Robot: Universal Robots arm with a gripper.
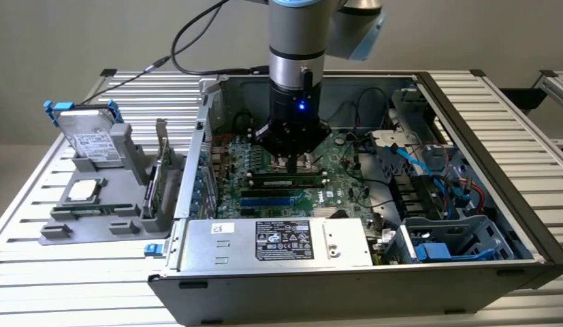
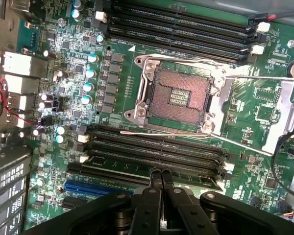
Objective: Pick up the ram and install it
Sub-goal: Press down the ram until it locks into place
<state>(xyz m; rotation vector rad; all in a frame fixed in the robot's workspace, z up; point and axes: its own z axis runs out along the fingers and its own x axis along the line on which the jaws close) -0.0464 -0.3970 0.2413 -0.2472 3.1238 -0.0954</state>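
On the counter (image 1: 45, 272), well off toward the exterior view's left of the hand (image 1: 294, 162), a grey holder (image 1: 92, 204) carries a drive and a square silver chip. The arm (image 1: 295, 48) drops straight down into the open computer case (image 1: 499, 225), wrist vertical, with the hand low over the motherboard (image 1: 345, 177). Its fingers (image 2: 156, 183) are clenched together, grasping nothing, tips pressing on the ram (image 1: 286, 181), which lies seated in a slot directly beneath the hand, beside the open processor socket (image 2: 179, 95).
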